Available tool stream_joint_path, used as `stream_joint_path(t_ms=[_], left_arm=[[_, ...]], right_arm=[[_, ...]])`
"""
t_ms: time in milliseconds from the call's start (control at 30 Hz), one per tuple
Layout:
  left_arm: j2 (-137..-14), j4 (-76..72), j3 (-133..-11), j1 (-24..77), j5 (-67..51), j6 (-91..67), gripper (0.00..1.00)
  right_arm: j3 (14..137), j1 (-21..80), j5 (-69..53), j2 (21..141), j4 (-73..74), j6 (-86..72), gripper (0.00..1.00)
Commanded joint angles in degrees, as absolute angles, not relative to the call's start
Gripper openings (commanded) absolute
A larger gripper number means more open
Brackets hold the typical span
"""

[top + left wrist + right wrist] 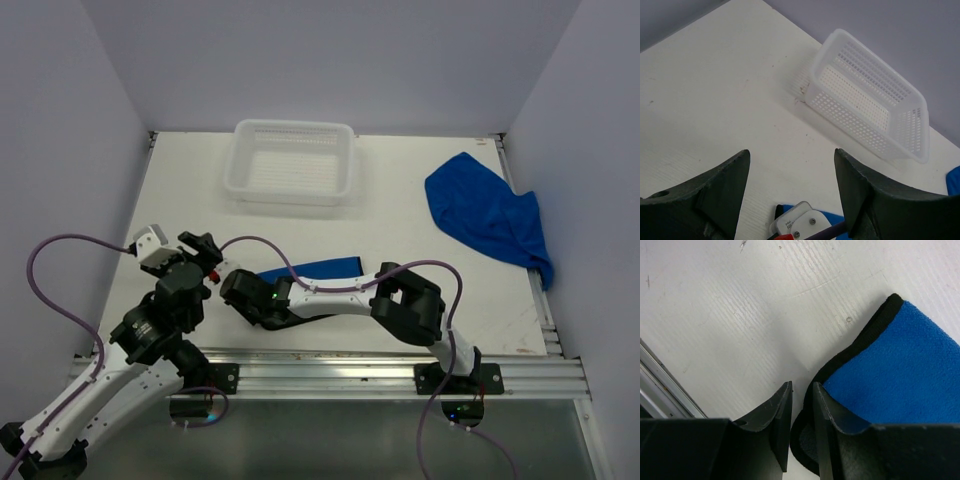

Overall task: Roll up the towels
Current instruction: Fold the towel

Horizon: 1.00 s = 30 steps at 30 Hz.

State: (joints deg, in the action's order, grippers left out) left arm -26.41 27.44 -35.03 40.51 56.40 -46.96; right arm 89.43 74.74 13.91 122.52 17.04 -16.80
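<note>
One blue towel (312, 267) with a black hem lies flat near the table's front, partly hidden under my right arm. My right gripper (238, 288) is at its left end. In the right wrist view the gripper (802, 388) is nearly closed, and the towel's (905, 375) curled black-edged corner runs between its fingers. A second blue towel (487, 215) lies crumpled at the right edge; a sliver of it (955, 181) shows in the left wrist view. My left gripper (200, 250) (791, 167) hovers open just left of the right one, holding nothing.
A white plastic mesh basket (285, 190) (850, 117) stands at the back centre with nothing in it. The right wrist's camera housing (799, 222) and purple cable lie just under the left gripper. Grey walls close in both sides and the back.
</note>
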Motion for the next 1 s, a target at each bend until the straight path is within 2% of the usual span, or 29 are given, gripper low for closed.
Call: stream_joint_path(t_ms=[0, 400, 767, 967], left_arm=[[-27.07, 25.84, -35.16, 40.34, 58.36, -47.81, 0.72], [-27.33, 24.87, -34.80, 40.34, 57.92, -47.28, 0.72], [-26.90, 24.52, -34.45, 40.34, 58.01, -46.93, 0.72], [-25.75, 26.98, -34.54, 40.34, 60.47, -50.35, 0.71]], right_arm=[[89.74, 75.23, 14.50, 119.27, 15.73, -15.73, 0.28], [88.51, 75.23, 17.40, 115.93, 15.91, -15.12, 0.26], [87.36, 75.23, 14.25, 115.84, 15.38, -15.29, 0.25], [84.29, 75.23, 11.78, 113.38, 11.87, -14.50, 0.28]])
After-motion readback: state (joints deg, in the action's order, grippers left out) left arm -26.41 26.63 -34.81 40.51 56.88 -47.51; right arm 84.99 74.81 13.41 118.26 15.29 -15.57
